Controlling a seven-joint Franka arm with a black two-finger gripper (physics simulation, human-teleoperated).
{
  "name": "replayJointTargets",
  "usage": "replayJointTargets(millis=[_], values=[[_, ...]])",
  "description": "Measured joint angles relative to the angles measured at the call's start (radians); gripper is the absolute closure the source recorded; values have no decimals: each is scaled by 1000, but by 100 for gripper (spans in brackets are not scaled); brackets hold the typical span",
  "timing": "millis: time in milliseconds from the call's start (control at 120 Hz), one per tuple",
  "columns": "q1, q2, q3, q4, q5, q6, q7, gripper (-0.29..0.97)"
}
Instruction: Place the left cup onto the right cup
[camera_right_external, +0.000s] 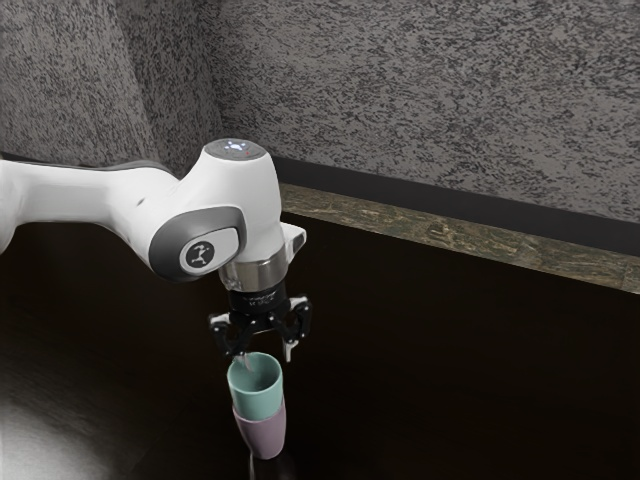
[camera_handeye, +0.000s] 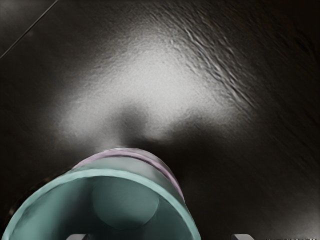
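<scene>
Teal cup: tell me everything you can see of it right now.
The teal cup is a plain handleless tumbler, matte like plastic, widening to a round open mouth; the wrist view shows it empty, with a flat round bottom. It stands upright, its lower part nested in the lilac cup, which stands on the dark table. The gripper hangs right above its rim; whether it touches is unclear.

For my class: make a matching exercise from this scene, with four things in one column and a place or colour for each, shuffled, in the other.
1. teal cup
2. purple cup
3. gripper
4. table

A. dark and glossy
B. nested in the other cup
C. just above the stacked cups
D. bottom of the stack, standing on the table

Pairs: 1-B, 2-D, 3-C, 4-A
</scene>
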Motion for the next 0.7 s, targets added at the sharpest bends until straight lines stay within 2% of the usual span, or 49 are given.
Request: replayJointTargets(millis=[117, 258, 700], values=[[0, -3, 1, -1, 0, -2, 3, 17], [0, -8, 1, -1, 0, -6, 6, 9], [0, -38, 3, 32, 11, -39, 14, 1]])
